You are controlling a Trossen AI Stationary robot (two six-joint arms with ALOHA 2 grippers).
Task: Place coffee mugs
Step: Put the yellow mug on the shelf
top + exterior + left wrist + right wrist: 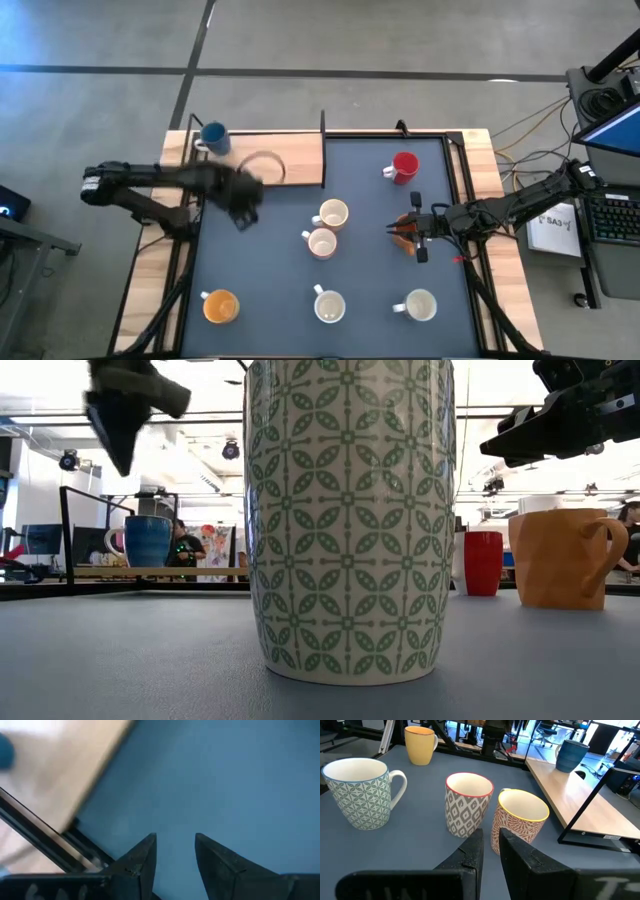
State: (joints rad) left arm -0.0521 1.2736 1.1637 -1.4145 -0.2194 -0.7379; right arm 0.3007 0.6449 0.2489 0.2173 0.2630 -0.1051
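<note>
The left claw (243,203) hangs above the tabletop (270,270) near the wooden shelf (300,160) at the far left, its two fingers (142,862) parted by a modest gap with nothing between them; only bare blue mat lies beneath, so it looks to be travelling between mugs rather than gripping. The blue mug (213,138) stands on that shelf, which suggests the shelf is where mugs are meant to end up. The right claw (418,235) sits over the right side of the mat, its fingers (470,852) a narrow slot apart and holding nothing, hovering right by an orange mug (405,232) that its arm partly covers from above; whether it touches that mug cannot be told. Ahead of it stand the yellow-rimmed patterned mug (519,822) and the red-rimmed patterned mug (467,802), almost touching in the middle of the mat, so a claw closing on one would likely crowd the other. The red mug (404,166) stands alone towards the far right, well apart from the pair. Along the near edge sit another orange mug (220,305), a green-patterned mug (330,306) and a pale mug (420,304), spaced well apart. A black frame post (323,135) at the shelf's end could obstruct a carry from the right.
</note>
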